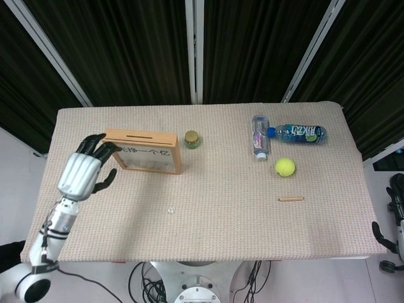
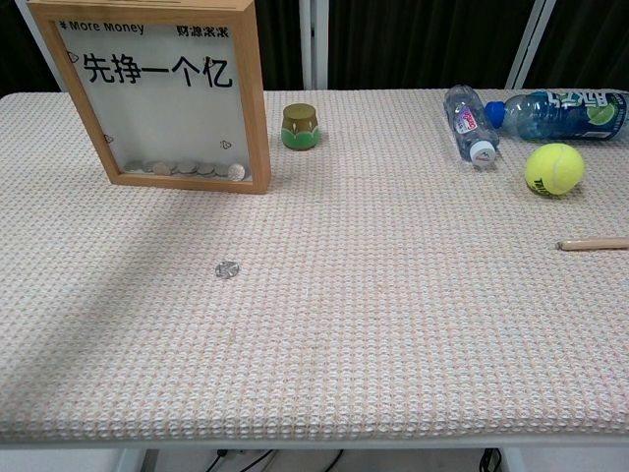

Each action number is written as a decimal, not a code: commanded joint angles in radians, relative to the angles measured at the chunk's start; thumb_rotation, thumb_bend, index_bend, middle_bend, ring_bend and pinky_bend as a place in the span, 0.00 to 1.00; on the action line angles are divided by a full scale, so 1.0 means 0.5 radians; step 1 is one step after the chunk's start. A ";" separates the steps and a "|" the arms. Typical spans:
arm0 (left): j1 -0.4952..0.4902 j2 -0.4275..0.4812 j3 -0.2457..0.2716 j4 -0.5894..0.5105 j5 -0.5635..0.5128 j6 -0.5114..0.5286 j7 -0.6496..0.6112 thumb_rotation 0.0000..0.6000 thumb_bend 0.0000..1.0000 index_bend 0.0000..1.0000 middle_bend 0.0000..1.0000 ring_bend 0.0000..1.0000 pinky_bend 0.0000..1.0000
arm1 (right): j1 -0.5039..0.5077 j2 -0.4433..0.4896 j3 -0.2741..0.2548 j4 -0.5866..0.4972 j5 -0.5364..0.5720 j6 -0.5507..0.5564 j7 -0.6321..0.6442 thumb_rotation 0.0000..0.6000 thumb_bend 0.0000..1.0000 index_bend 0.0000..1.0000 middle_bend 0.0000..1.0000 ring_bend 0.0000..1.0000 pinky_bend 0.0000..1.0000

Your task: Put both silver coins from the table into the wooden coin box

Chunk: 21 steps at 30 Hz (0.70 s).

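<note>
Black curtains (image 1: 126,44) behind — beige woven table (image 1: 221,214), pale floor (image 1: 16,183).

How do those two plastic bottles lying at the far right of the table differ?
The clear bottle with the white cap is shorter and points its cap toward the camera; the blue-capped bottle with the green-blue label is longer and lies crosswise, cap leftward. Both lie on their sides, close together.

wooden coin box (image 2: 157,93) front reads "More Money", "先挣一个亿"
</note>
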 commanded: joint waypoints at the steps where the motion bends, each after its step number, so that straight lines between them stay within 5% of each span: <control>1: 0.274 0.022 0.249 0.035 0.244 0.224 -0.154 1.00 0.39 0.37 0.30 0.13 0.19 | 0.001 0.003 0.001 -0.004 -0.006 0.005 -0.004 1.00 0.33 0.00 0.00 0.00 0.00; 8: 0.399 -0.242 0.402 0.439 0.341 0.132 -0.454 1.00 0.34 0.41 0.30 0.13 0.21 | -0.003 0.017 -0.014 -0.055 -0.052 0.031 -0.046 1.00 0.33 0.00 0.00 0.00 0.00; 16: 0.302 -0.649 0.397 0.985 0.537 -0.033 -0.624 1.00 0.28 0.40 0.30 0.14 0.23 | -0.030 0.048 -0.014 -0.108 -0.041 0.064 -0.078 1.00 0.33 0.00 0.00 0.00 0.00; 21: 0.249 -0.812 0.408 1.132 0.614 -0.120 -0.613 1.00 0.27 0.40 0.30 0.15 0.23 | -0.036 0.055 -0.006 -0.102 -0.004 0.048 -0.049 1.00 0.33 0.00 0.00 0.00 0.00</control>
